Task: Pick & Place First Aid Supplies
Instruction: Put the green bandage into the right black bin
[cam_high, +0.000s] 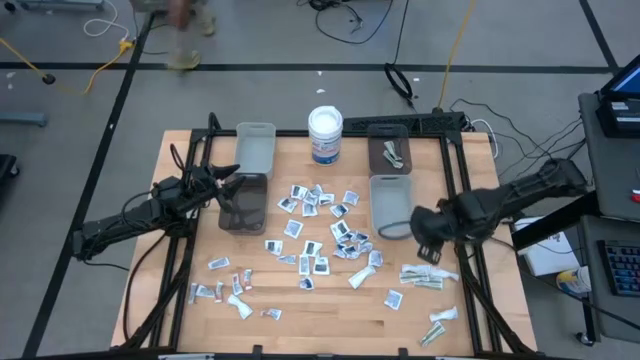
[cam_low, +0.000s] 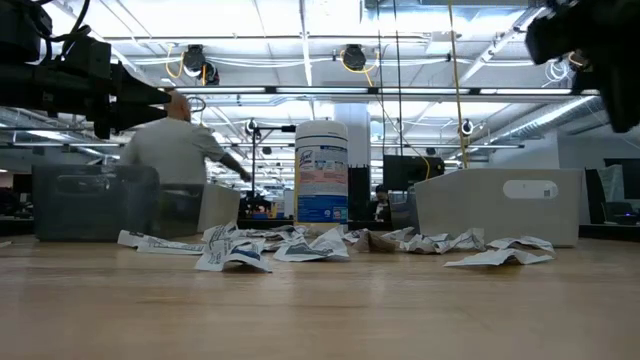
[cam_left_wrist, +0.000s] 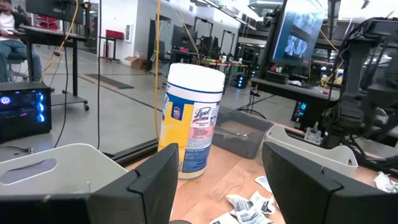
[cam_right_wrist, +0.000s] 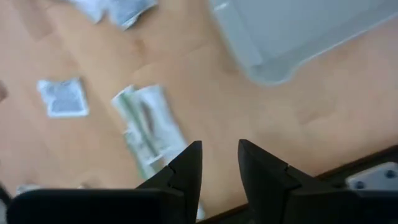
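Right gripper hovers above the wooden surface, fingers slightly parted and grasping nothing, greenish-white sachets lying just beside them. The first aid supplies lie scattered mid-surface. Farther back, the left gripper hangs over a dark bin, fingers spread wide, empty.

You have the tub at the table's far edge, between two bins. Nearer you sit two more bins, with the packets scattered between and before them. To the right, more sachets lie near the table's edge.
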